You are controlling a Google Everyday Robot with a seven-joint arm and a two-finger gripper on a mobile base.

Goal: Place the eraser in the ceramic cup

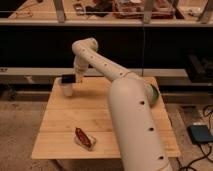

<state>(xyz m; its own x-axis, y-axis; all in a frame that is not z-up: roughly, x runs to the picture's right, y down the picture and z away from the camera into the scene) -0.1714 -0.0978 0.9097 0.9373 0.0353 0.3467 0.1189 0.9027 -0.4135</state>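
The white ceramic cup (66, 89) stands at the far left corner of the wooden table (60, 125). My gripper (74, 78) reaches down at the end of the long white arm, just right of and above the cup. It is shut on the black eraser (67, 79), which sits right over the cup's mouth and hides its rim. I cannot tell whether the eraser touches the cup.
A red-brown and white packet (84, 138) lies near the table's front edge. A green bowl (154, 94) peeks out at the right, mostly hidden behind my arm. A dark shelf unit stands behind the table. A blue object (201, 134) lies on the floor at the right.
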